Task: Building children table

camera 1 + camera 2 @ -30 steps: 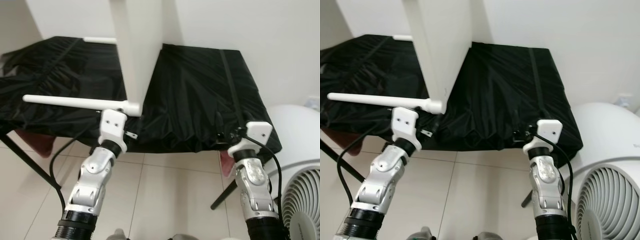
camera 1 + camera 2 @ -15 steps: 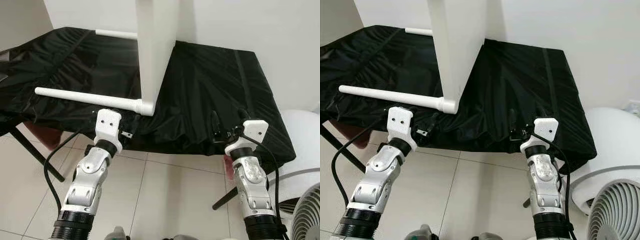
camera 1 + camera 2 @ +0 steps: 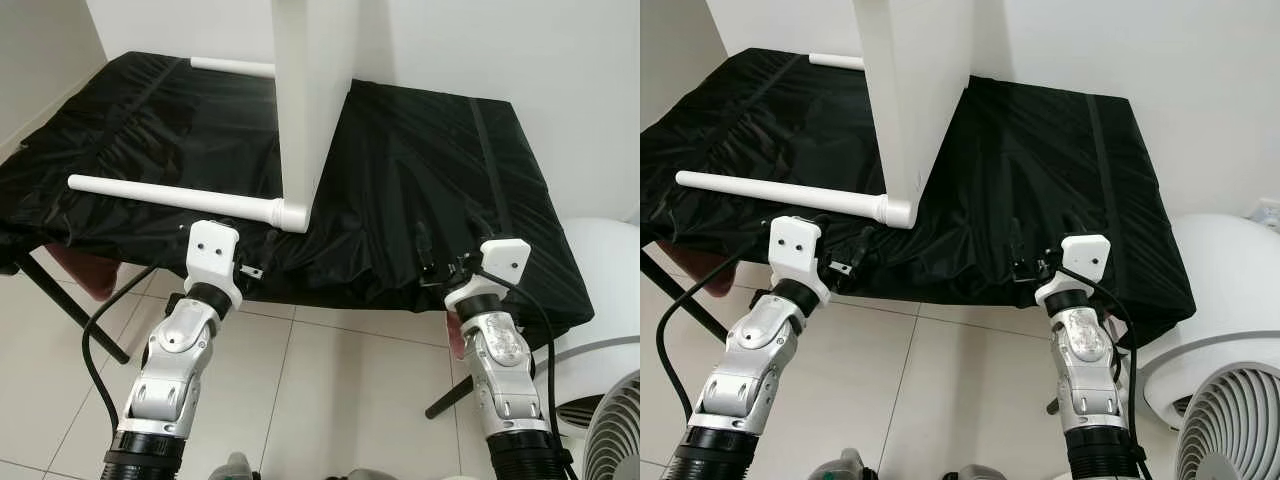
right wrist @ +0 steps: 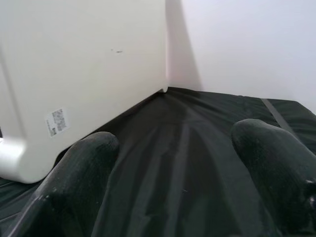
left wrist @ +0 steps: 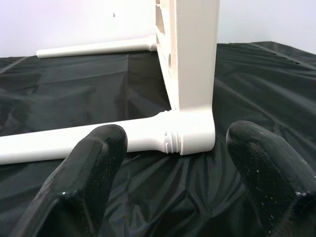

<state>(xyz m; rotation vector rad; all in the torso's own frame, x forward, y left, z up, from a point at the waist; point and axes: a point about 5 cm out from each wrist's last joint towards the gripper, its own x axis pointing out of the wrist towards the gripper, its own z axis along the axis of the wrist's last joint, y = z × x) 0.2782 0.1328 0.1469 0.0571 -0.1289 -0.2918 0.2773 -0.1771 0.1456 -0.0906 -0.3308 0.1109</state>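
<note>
A white children's table top (image 3: 305, 100) stands on its edge on a table covered with black cloth (image 3: 430, 150). Two white legs stick out of it to the left: a near leg (image 3: 170, 195) and a far leg (image 3: 230, 67). My left gripper (image 3: 255, 258) is at the cloth's front edge, just below the near leg's joint (image 5: 190, 133). It is open, its fingers (image 5: 94, 163) set wide on either side of the joint and apart from it. My right gripper (image 3: 430, 258) is open over the cloth, to the right of the panel (image 4: 84, 74), with nothing between its fingers.
A white fan (image 3: 600, 300) stands on the floor at the right, close to my right arm. Black folding table legs (image 3: 70, 310) and a red object (image 3: 85, 272) are under the cloth at the left. A white wall (image 3: 480, 40) rises behind, with tiled floor (image 3: 330, 390) below.
The whole picture has shifted, so the camera moved. Both grippers stay open at the cloth's front edge. The left gripper still sits at about the same height relative to the near leg's joint.
</note>
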